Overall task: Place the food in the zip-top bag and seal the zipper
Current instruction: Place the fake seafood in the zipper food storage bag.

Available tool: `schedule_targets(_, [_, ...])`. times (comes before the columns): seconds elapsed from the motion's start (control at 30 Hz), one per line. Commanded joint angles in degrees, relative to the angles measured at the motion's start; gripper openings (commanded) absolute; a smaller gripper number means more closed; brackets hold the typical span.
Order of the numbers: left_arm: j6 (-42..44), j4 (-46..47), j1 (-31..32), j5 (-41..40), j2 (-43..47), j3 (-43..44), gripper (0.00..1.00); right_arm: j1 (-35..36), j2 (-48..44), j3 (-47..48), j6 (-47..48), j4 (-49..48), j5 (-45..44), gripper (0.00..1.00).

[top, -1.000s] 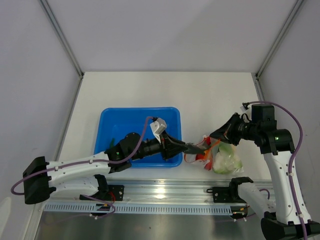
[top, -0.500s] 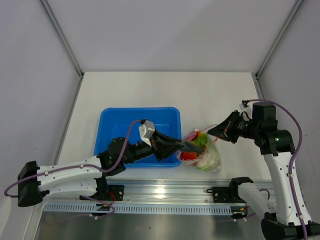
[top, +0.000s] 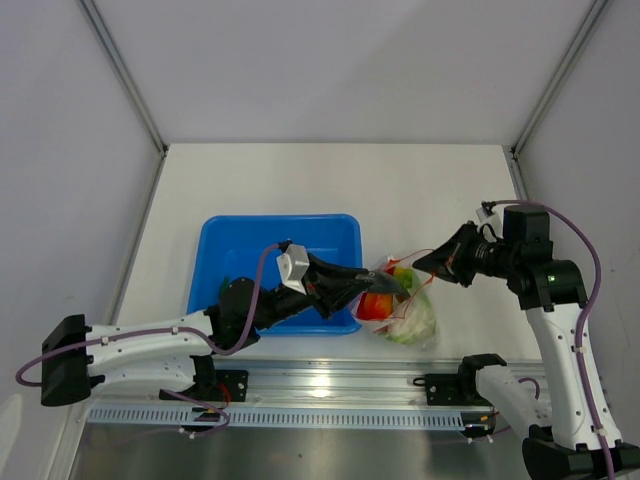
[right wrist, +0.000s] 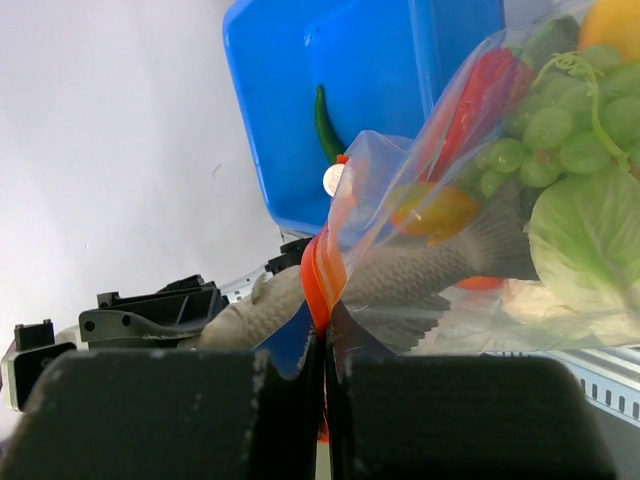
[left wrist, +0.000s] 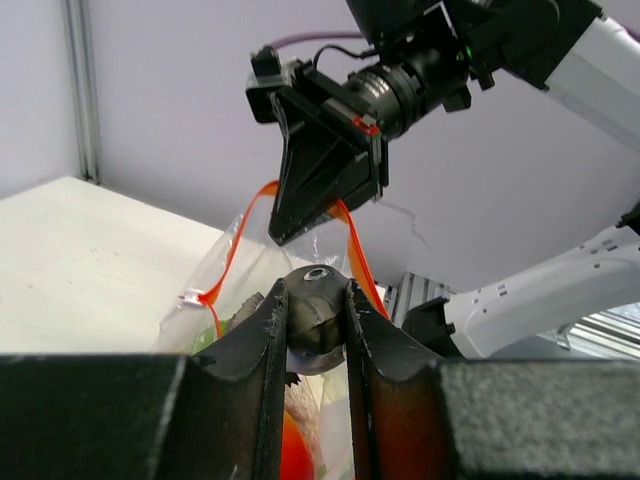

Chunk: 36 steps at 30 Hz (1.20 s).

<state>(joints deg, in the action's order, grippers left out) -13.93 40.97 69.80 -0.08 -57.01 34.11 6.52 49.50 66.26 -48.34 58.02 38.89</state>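
White round tag (right wrist: pixel 333 180) by zipper (right wrist: pixel 315 270)

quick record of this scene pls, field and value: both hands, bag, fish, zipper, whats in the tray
left hand: shut on the grey fish at the bag mouth
right hand: shut on the zipper, holding the mouth up
bag: open, holds grapes and other foods
fish: tail end in the bag, head outside
zipper state: unsealed
tray: one slim dark green food inside
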Motion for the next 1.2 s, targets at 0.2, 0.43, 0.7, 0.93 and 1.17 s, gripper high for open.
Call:
schedule_targets(0.2, [4.0,9.13,0.42,-2.82,-1.7,3.42,0.01,-0.02,-1.24,-0.52,-1.32,-3.53,3.91,0.0])
schedule_targets(0.43, [5.06,9.12,0.34,-0.54,-4.5,4.92,0.0,-0.02,-1.33,-0.43,-1.76,-3.61,4.52,0.0])
schedule_targets(0.7, [1.28,18.78,0.34,6.22,-12.59,2.46,0.01,0.07,-1.42,-0.87,-2.99,-4.85,5.4,0.0])
schedule_targets(0.93, [-0.39,19.42,0.34,8.95,-16.46,0.7,0.01,-0.02,-1.33,-1.13,-2.99,-4.76,5.31,0.0])
schedule_targets(1.17, [2.06,10.9,0.51,9.48,-20.23,2.8,0.01,0.07,-1.59,-0.87,-4.13,-5.28,5.58,0.0])
